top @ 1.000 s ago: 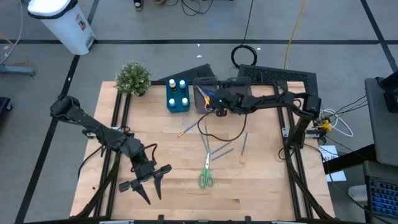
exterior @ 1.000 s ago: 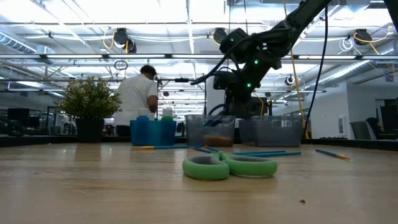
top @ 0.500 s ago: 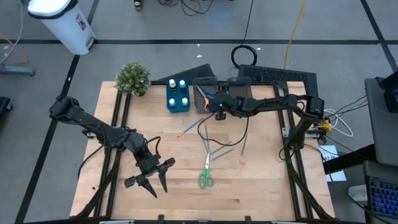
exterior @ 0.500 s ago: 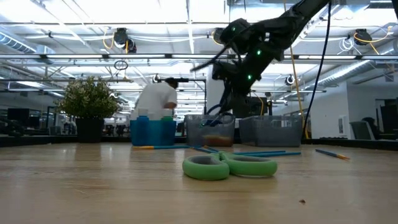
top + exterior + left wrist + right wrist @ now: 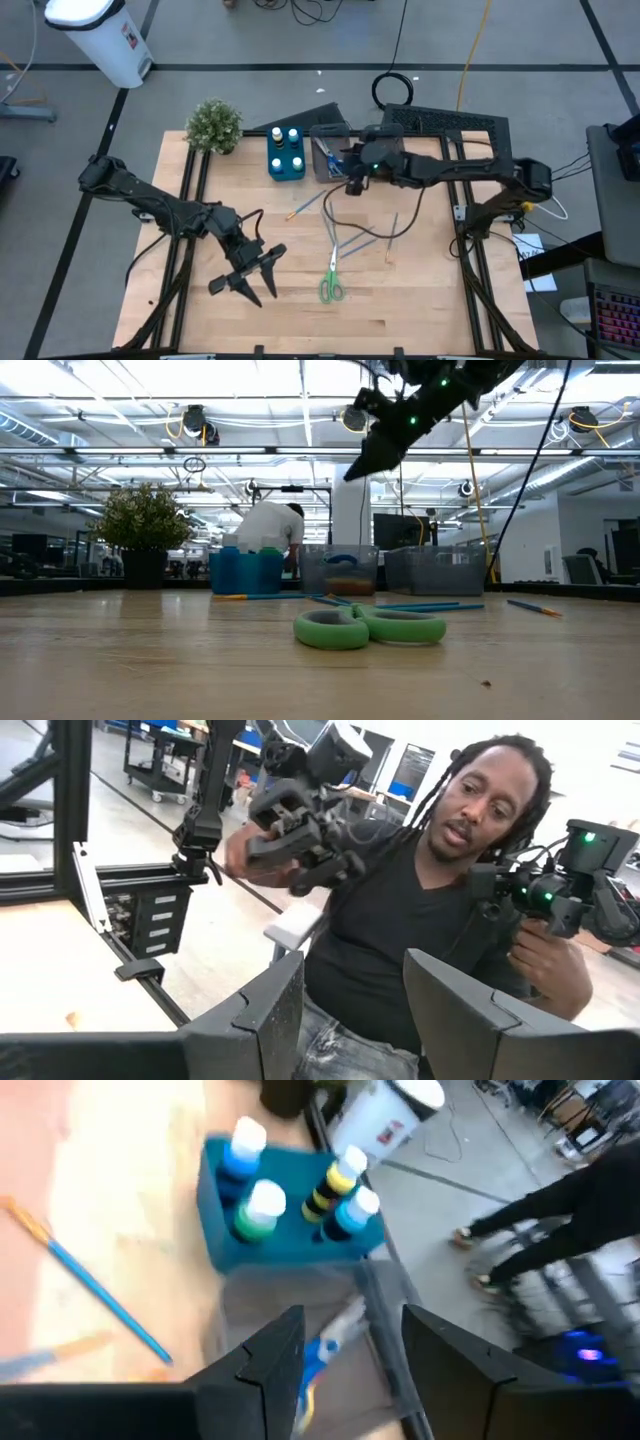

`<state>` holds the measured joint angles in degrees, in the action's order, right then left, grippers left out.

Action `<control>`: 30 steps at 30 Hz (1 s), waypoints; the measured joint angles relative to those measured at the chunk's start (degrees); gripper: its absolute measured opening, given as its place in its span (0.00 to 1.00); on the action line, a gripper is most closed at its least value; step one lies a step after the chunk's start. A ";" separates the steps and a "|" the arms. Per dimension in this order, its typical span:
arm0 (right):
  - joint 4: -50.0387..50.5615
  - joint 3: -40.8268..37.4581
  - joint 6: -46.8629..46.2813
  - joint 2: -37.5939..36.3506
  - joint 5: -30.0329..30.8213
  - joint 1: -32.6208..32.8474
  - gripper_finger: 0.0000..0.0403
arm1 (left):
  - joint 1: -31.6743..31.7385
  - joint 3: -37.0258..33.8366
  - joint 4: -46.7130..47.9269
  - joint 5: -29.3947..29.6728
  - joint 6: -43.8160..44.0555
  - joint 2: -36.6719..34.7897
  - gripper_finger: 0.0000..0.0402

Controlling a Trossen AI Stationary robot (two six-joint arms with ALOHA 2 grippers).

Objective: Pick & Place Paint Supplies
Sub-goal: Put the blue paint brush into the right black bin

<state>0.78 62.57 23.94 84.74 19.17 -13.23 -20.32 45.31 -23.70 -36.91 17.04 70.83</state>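
Note:
Green-handled scissors (image 5: 331, 288) lie flat on the table, also close up in the low view (image 5: 370, 628). Several thin brushes (image 5: 355, 240) lie flat around them; one brush (image 5: 100, 1295) shows in the right wrist view. Capped bottles stand in the blue bin (image 5: 286, 155) (image 5: 290, 1210). My left gripper (image 5: 248, 280) (image 5: 355, 1010) is open, left of the scissors and touching nothing. My right gripper (image 5: 352, 182) (image 5: 350, 1360) is open and empty, raised (image 5: 385, 445) above the grey bin (image 5: 330, 155) (image 5: 330, 1340), which holds something blue and yellow.
A potted plant (image 5: 213, 125) stands at the far left corner. A second grey bin (image 5: 440, 570) sits right of the first. A black cable (image 5: 345, 215) trails across the table's middle. A person sits beyond the table in the left wrist view (image 5: 440, 920).
My right gripper has risen well above the grey bin. My left gripper has moved right, toward the green scissors, and turned a little. The scissors and brushes have stayed put.

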 joint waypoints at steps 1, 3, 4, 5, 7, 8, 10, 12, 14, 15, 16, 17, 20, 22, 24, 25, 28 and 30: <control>0.28 0.00 -1.46 -0.70 -1.56 0.02 0.40 | 0.14 0.01 0.00 0.01 -0.06 -0.01 0.45; 2.00 0.00 -4.59 -2.29 -5.38 0.58 0.40 | 0.16 0.01 -0.02 0.12 -0.35 0.00 0.45; 2.35 0.00 -6.18 -2.85 -7.43 0.99 0.39 | 0.16 0.01 -0.04 0.48 -0.35 0.00 0.45; 2.34 0.00 -7.74 -3.36 -9.80 1.46 0.39 | 0.14 0.01 -0.08 1.06 -0.35 -0.02 0.45; 3.25 0.00 -10.09 -4.29 -13.59 2.71 0.39 | 0.09 0.01 -0.13 2.51 -0.37 -0.01 0.45; 3.79 0.00 -11.18 -4.66 -15.16 3.41 0.39 | 0.11 0.01 -0.25 3.54 -0.53 0.00 0.45; 4.80 0.00 -13.46 -5.06 -18.26 5.06 0.39 | 0.11 0.01 -0.33 6.13 -1.76 -0.01 0.45; 5.50 0.00 -16.17 -5.06 -22.41 6.90 0.39 | 0.11 0.01 -0.33 9.12 -2.33 -0.01 0.45; 5.34 -0.50 -18.18 -5.04 -27.07 8.96 0.39 | 0.11 0.01 -0.33 12.49 -2.28 0.00 0.45; 4.38 -1.22 -18.73 -5.04 -29.15 10.15 0.39 | 0.11 0.01 -0.33 14.01 -2.38 0.00 0.45; 3.21 -2.28 -18.81 -5.05 -30.58 11.33 0.39 | 0.11 0.01 -0.31 15.56 -3.18 -0.02 0.45; 2.21 -3.47 -18.73 -5.04 -31.36 12.63 0.39 | 0.11 0.01 -0.25 17.06 -4.62 -0.01 0.45; -0.27 -7.50 -18.79 -4.99 -31.44 16.47 0.39 | 0.09 -0.01 0.04 21.94 -9.65 0.04 0.45; -1.74 -10.22 -18.77 -5.57 -31.33 18.99 0.39 | 0.01 0.01 0.24 25.13 -12.64 0.42 0.45; -3.16 -12.75 -18.68 -5.69 -30.65 20.97 0.39 | -0.15 0.01 2.02 27.14 -15.05 0.50 0.45; -2.95 -14.02 -18.71 -5.65 -29.08 21.86 0.38 | -0.26 -0.02 2.62 28.14 -15.55 0.50 0.45; 0.31 -17.57 -21.21 -5.85 -21.98 23.51 0.38 | -0.41 0.01 4.98 31.24 -15.87 0.47 0.45; 3.43 -19.17 -24.38 -6.84 -18.87 24.03 0.39 | -0.41 -0.01 6.25 32.17 -15.87 0.48 0.45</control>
<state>4.21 43.39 -0.44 77.89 0.30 10.80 -20.73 45.31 -17.46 -4.73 1.17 71.31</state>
